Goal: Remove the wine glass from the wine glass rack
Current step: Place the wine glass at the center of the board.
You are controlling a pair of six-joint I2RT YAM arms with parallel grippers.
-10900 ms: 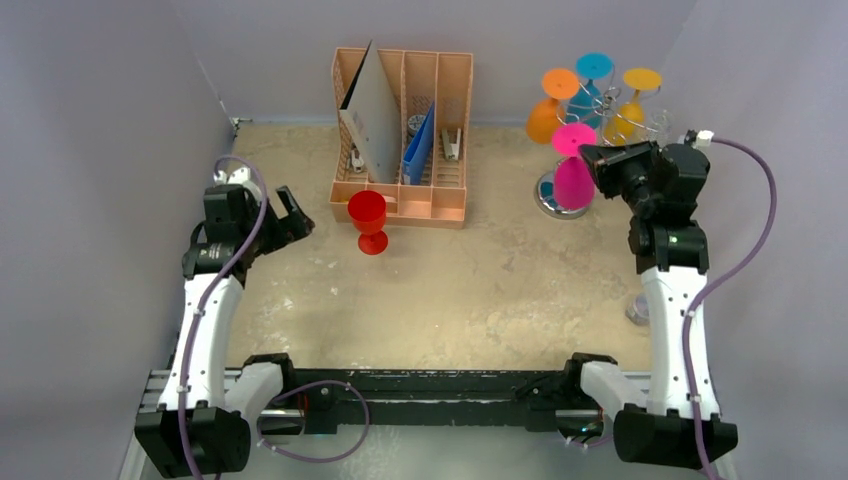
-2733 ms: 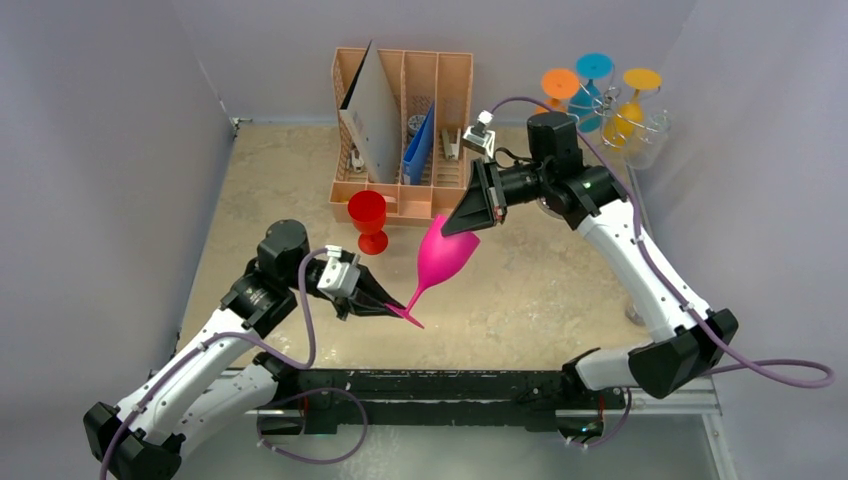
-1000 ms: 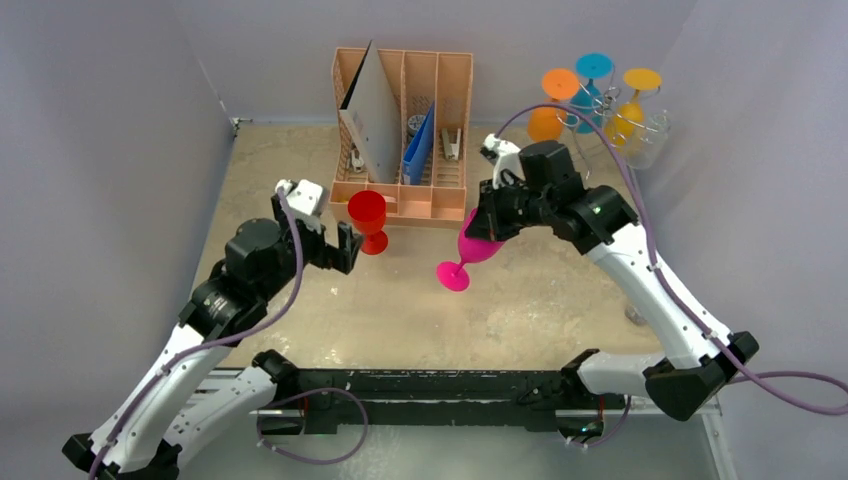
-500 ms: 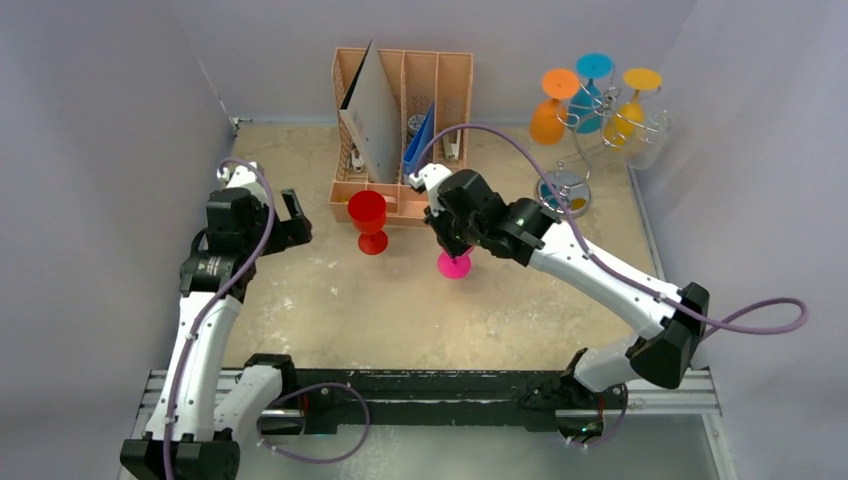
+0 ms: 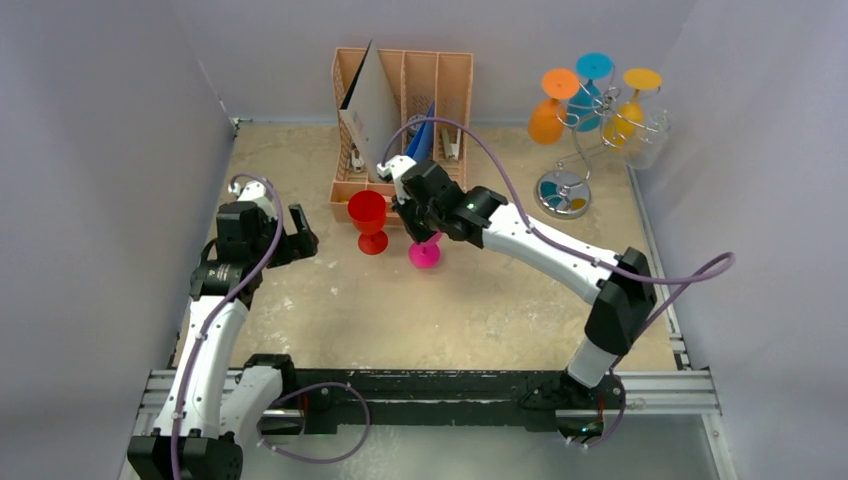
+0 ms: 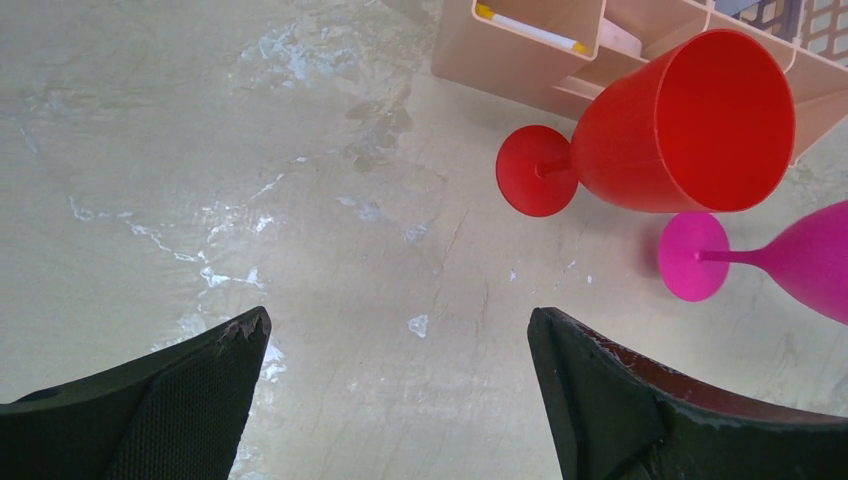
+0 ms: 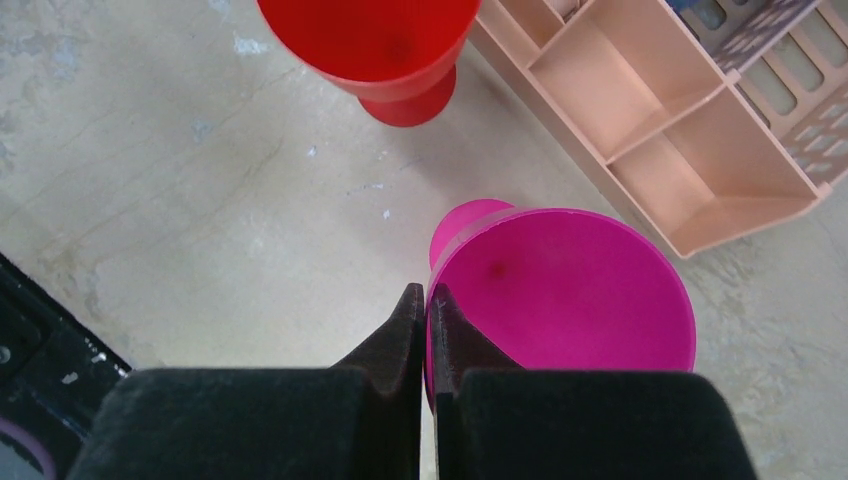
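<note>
The pink wine glass (image 5: 424, 252) is upright just right of a red wine glass (image 5: 368, 215), in front of the peach organiser. My right gripper (image 5: 418, 222) is shut on its rim, one finger inside the bowl (image 7: 570, 290) and one outside, tips together (image 7: 424, 292). Its foot (image 6: 693, 257) is on or just above the tabletop. The silver wine glass rack (image 5: 563, 192) stands at the back right with orange, blue and yellow glasses hanging from it. My left gripper (image 5: 298, 235) hovers open at the left (image 6: 397, 320), holding nothing.
The peach slotted organiser (image 5: 445, 195) with folders stands at the back centre, close behind both glasses. The red glass (image 7: 375, 40) is a short gap from the pink one. Grey walls close in the left, back and right sides.
The right arm has carried the pink glass leftward, upright, to beside the red glass. The left arm is about where it was, still open.
</note>
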